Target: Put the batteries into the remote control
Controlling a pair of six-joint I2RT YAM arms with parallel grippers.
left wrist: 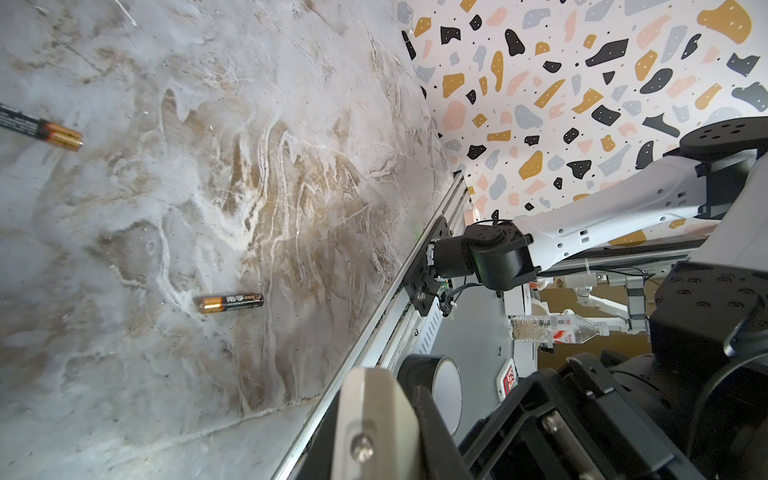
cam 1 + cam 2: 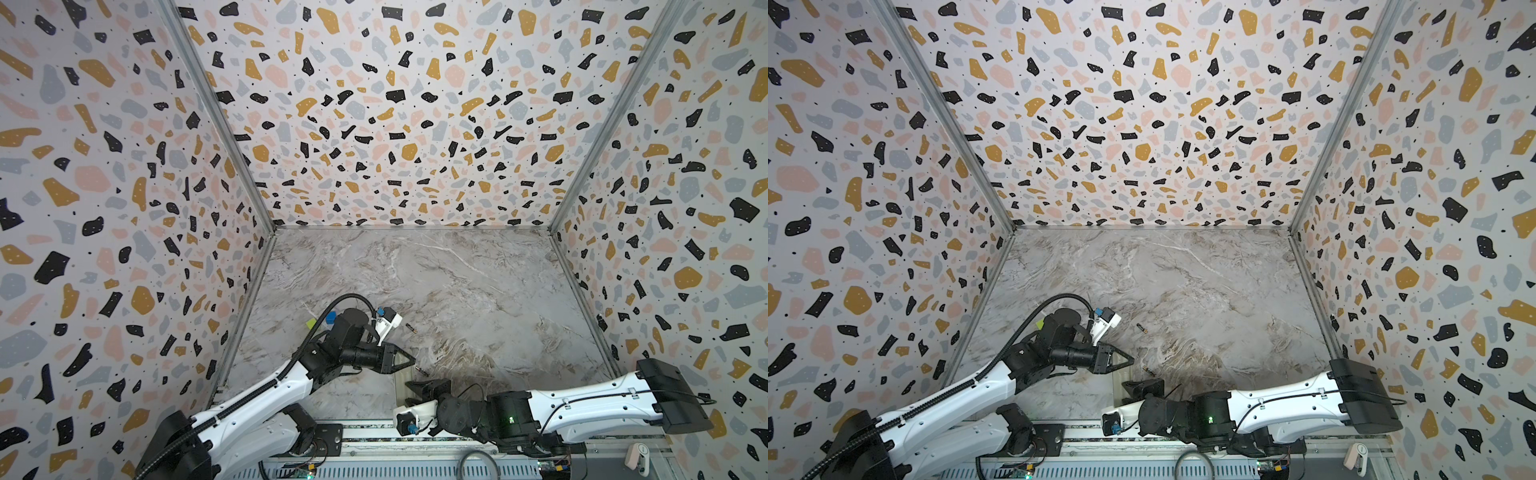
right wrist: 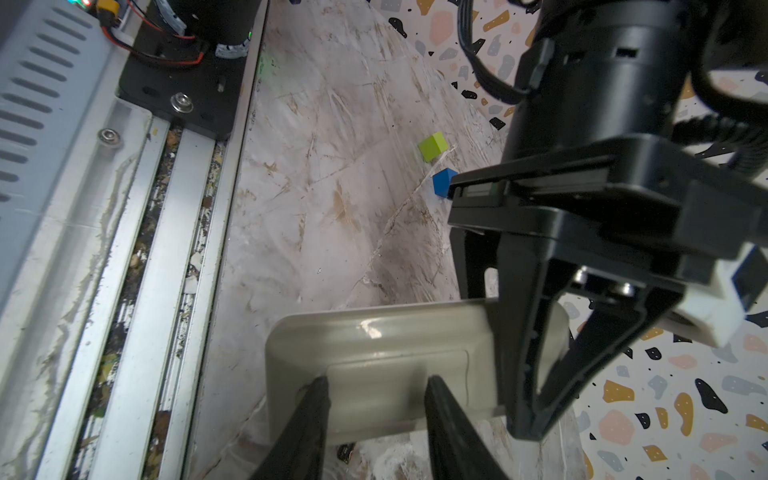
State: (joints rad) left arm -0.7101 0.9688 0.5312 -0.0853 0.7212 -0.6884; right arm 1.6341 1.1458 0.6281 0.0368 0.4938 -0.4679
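Risk, left side: The left gripper [image 2: 410, 360] pinches only one end of the remote control [image 3: 374, 345]. A push from the other arm could swing or slide the smooth handset out of that narrow hold.
Risk, middle: A rectangular seam on the remote's plain back suggests the battery cover is on. Tips pressing there may skid across the glossy plastic instead of shifting the cover.
Risk, right side: Both batteries lie loose on the marble table [image 2: 478, 291]. They are round, so a sweeping link could send one rolling, most likely the near battery [image 2: 422, 370], which lies just beside the two grippers.
Left gripper fingers: Closed tight on the remote's end, gripping it across its thickness in the right wrist view.
Remote control: At the table's front edge, about midway along it, back side toward the right wrist camera. I cannot tell whether it rests on the table.
Right gripper [image 3: 376, 392] fingers: Partly apart with a clear gap and nothing clamped between them. Both tips sit on or just over the remote's back, one at each side of the cover seam; contact cannot be confirmed.
Batteries: The near battery is close to the front edge. The far battery [image 2: 411, 328] lies farther in, toward the table's middle, apart from both grippers.
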